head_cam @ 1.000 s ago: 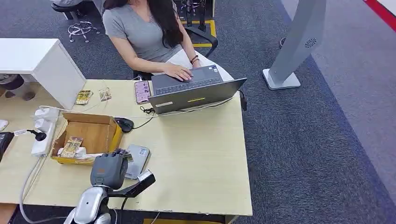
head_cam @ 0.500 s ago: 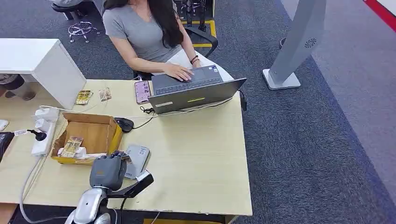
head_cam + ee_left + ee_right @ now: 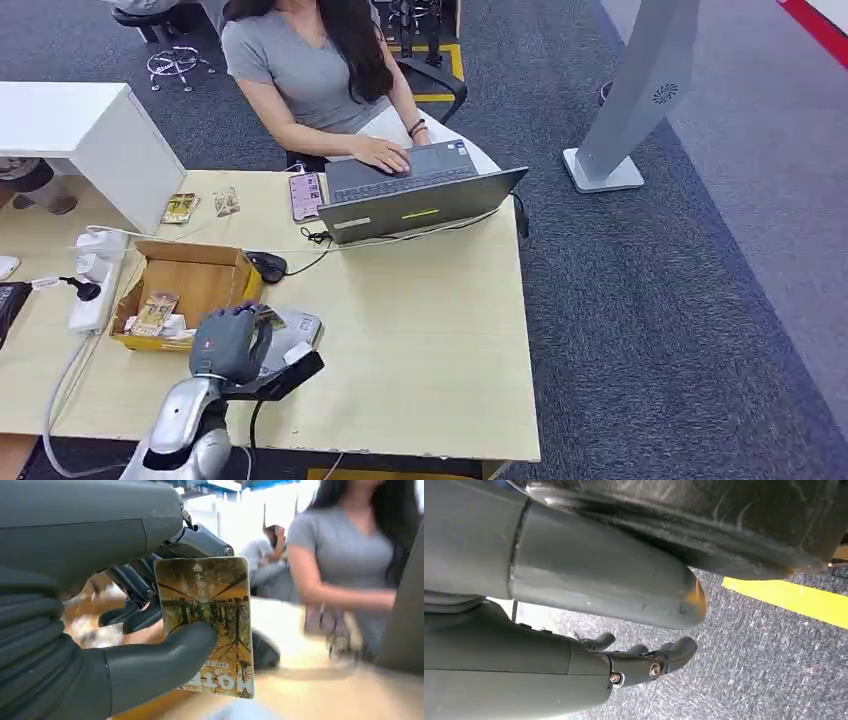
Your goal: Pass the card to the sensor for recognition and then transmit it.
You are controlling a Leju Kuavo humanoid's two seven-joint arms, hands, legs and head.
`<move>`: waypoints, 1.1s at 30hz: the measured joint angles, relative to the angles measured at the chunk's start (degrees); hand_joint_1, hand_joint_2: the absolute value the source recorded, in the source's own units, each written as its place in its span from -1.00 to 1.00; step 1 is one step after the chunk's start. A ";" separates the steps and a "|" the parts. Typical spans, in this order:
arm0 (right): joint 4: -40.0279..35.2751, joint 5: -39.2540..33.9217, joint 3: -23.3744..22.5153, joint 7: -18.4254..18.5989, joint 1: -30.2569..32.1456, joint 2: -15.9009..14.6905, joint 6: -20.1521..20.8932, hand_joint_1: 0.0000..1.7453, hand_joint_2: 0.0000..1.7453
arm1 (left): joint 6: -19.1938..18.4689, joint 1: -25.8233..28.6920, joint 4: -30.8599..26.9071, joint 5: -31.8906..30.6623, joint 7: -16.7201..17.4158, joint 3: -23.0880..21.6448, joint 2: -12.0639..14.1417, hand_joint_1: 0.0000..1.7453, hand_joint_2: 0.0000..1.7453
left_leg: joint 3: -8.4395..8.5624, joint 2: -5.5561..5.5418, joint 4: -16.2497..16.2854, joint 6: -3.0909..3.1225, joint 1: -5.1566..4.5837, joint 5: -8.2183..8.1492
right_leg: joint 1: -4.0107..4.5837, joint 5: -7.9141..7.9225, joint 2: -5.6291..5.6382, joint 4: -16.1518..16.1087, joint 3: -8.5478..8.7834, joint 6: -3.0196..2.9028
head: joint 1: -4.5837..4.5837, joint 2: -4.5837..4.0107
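- You are looking down at a pale wooden desk (image 3: 420,330) standing on dark grey carpet, with a white cabinet (image 3: 90,135) at its far left corner.
- On the left of the desk you have a white power strip (image 3: 90,285), and just beside it an open cardboard box (image 3: 195,280) with a small packet inside.
- Your left hand (image 3: 230,342) is above the desk's near edge, just right of the box. In the left wrist view its thumb presses the card (image 3: 210,625) against the darker fingers (image 3: 131,587), so the card is held upright in that hand.
- The card shows a yellow-brown tree picture with an arrow printed near one end.
- Right under and beside that hand you can see the grey sensor (image 3: 295,335) lying flat on the desk; whether the card touches it cannot be told.
- A black mouse (image 3: 266,266) sits just past the box, and a phone (image 3: 304,195) lies near the far edge.
- A person in a grey top (image 3: 305,70) sits at the far side with a hand on an open laptop (image 3: 425,200).
- On the carpet to the right stands a grey pillar on a flat base (image 3: 640,90).
- Your right hand (image 3: 644,662) hangs over the carpet with its fingers loosely curled and holding nothing.
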 joint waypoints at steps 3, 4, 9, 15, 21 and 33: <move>-0.04 0.94 0.20 -0.46 0.00 -0.02 0.18 -1.00 -1.00 | 2.12 -4.08 -0.92 -0.04 -0.41 0.24 0.80 1.00 1.00 | 0.00 -0.01 0.01 -0.01 0.01 0.02 | 0.01 0.02 -0.01 0.00 -0.02 -0.02 | 0.00 0.00; -0.07 1.23 0.31 -0.63 -0.03 -0.04 0.31 -1.00 -1.00 | 2.65 -6.07 -0.99 -0.26 -0.61 0.42 1.14 1.00 1.00 | -0.03 -0.02 0.01 0.02 0.03 0.04 | 0.02 0.03 -0.02 0.00 -0.02 -0.01 | 0.00 0.00; -0.13 2.01 0.90 -0.70 -0.28 -0.07 0.77 -1.00 -1.00 | 4.51 -15.96 -0.35 -0.68 -1.16 1.84 3.06 1.00 1.00 | -0.03 -0.03 0.00 -0.06 0.07 0.09 | 0.05 0.07 0.00 0.02 -0.01 -0.04 | 0.00 0.00; -0.15 2.01 1.14 -0.70 -0.30 -0.07 0.83 -1.00 -1.00 | 5.12 -18.00 0.41 -0.68 -1.81 1.90 3.47 1.00 1.00 | -0.05 -0.02 0.01 -0.08 0.07 0.10 | 0.05 0.05 0.01 0.01 -0.04 -0.02 | 0.00 0.00; -0.15 2.10 1.44 -0.72 -0.30 -0.07 0.87 -1.00 -1.00 | 5.67 -18.18 0.74 -1.16 -1.73 1.95 3.50 1.00 1.00 | -0.06 -0.02 0.01 -0.07 0.07 0.08 | 0.05 0.04 0.01 0.01 -0.07 -0.02 | 0.00 0.00; -0.17 4.98 3.15 -0.81 -1.07 -0.15 2.12 -1.00 -1.00 | 8.37 -38.81 19.51 -10.47 3.54 3.76 6.27 1.00 1.00 | -0.13 0.04 0.02 -0.21 0.22 0.30 | 0.21 0.27 0.09 0.04 -0.14 -0.22 | 0.02 0.00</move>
